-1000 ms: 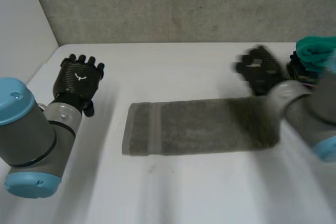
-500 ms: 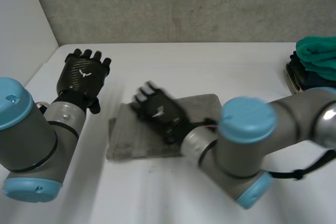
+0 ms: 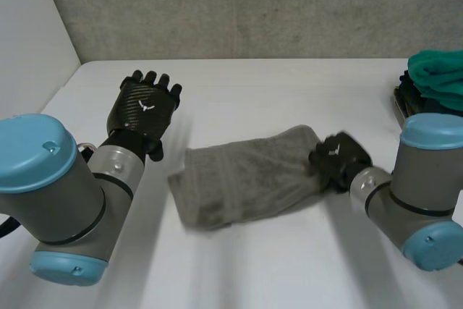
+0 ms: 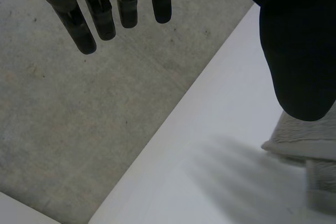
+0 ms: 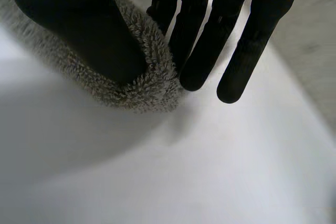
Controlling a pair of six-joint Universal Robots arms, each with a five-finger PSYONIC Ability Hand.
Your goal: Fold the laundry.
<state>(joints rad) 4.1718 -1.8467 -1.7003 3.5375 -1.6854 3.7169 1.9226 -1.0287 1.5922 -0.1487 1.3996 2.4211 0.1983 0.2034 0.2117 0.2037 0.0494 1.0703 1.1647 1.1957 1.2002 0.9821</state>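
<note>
Right wrist view: right hand [image 5: 79, 24] pinches grey towel [image 5: 144, 85].

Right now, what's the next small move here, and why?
Probably lower the left hand onto the nearest end of the towel and pin it. The right hand pinches the opposite end's edge between thumb and fingers; the towel lies skewed and rumpled on the table, and the left hand hangs open, off the cloth. Pinning should let the right hand pull it flat.
</note>
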